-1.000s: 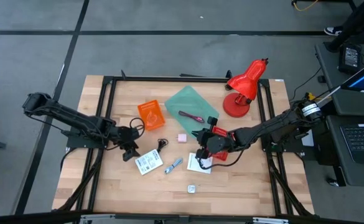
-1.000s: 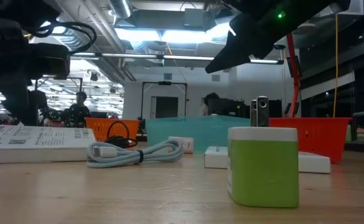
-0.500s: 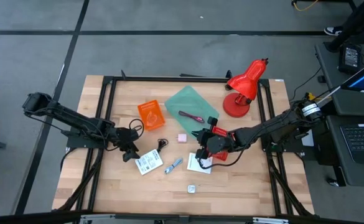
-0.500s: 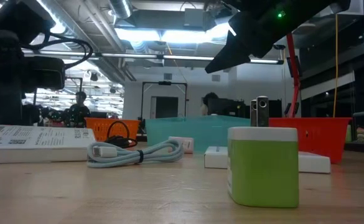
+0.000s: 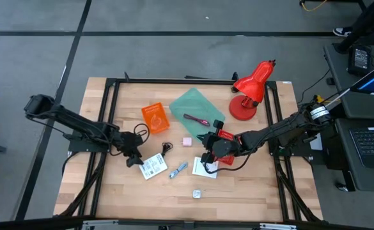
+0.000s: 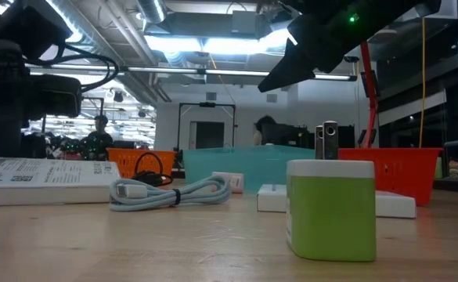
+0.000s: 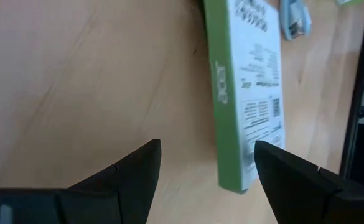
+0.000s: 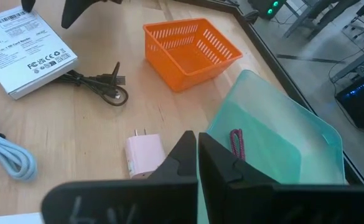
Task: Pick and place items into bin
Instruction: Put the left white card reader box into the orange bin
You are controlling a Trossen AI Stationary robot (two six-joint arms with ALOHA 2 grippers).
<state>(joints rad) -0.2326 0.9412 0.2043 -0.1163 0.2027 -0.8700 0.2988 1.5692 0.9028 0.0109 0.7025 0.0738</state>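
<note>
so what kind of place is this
Probably a robotics lab or workshop: a wooden table with a black frame, bare ceiling ducts and strip lights in a large open room, and a laptop alongside.

Two dark, slender jointed arms, seen from above. The left arm is matt black throughout, with a bulky rounded joint housing at its outer end and a thin black cable looping beside its wrist. The right arm is black with a silver-white ring at one joint and a black cable looping under it. The left gripper has two black, wedge-shaped fingers; the right gripper has two black, tapered fingers with angular faces.
</note>
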